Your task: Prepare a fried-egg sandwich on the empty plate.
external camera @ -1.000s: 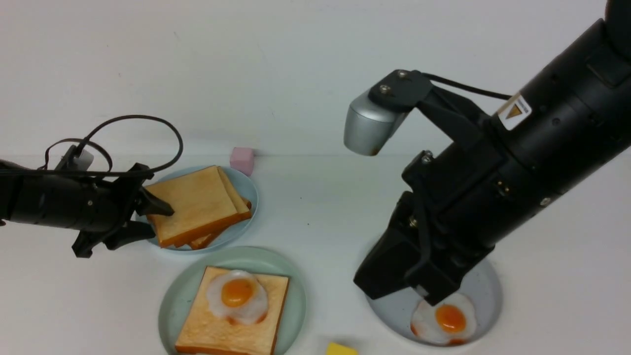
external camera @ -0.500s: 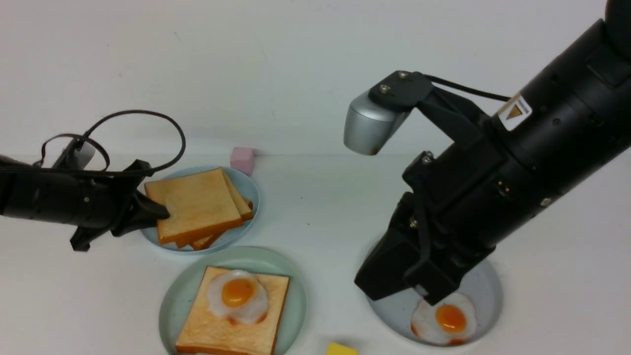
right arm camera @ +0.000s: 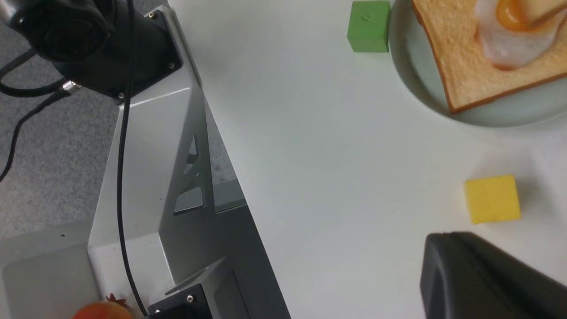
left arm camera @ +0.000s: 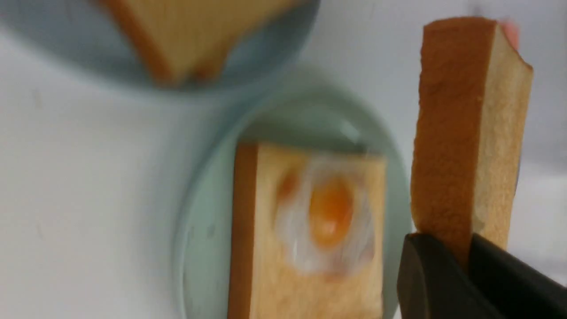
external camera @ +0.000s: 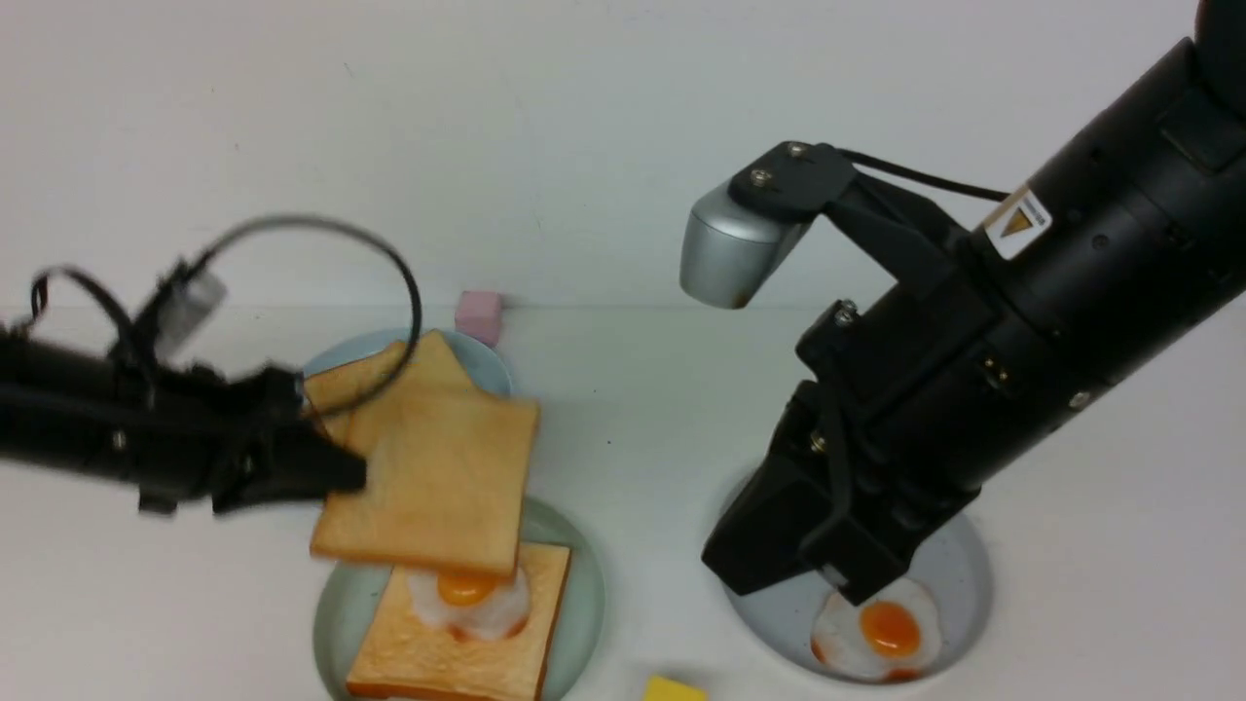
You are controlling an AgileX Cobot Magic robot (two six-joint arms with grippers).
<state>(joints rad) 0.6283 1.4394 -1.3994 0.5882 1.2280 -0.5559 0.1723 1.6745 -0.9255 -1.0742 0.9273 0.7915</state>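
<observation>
My left gripper (external camera: 346, 477) (left arm camera: 465, 248) is shut on the edge of a golden toast slice (external camera: 433, 487) (left arm camera: 460, 133). It holds the slice in the air above the mint-green plate (external camera: 584, 584) (left arm camera: 199, 230). On that plate lies another toast slice (external camera: 428, 652) (right arm camera: 460, 66) with a fried egg (external camera: 477, 594) (left arm camera: 328, 217) on top, partly covered by the held slice in the front view. My right gripper (external camera: 837, 584) (right arm camera: 440, 243) is shut with nothing in it, high over the table; the grey-blue plate (external camera: 964, 574) holds a second fried egg (external camera: 881, 633).
A light-blue plate (external camera: 487, 365) behind the mint one carries more toast (external camera: 350, 385). A pink cube (external camera: 478, 315) sits at the back and a yellow cube (external camera: 674, 689) (right arm camera: 491, 198) near the front. A green cube (right arm camera: 368, 25) stands beside the mint plate. The table's edge and the metal base frame (right arm camera: 168, 177) lie on the near side.
My left gripper shut on the top slice of the stack, lifted it off the light-blue plate and carried it over the mint-green plate. The right arm has barely moved.
</observation>
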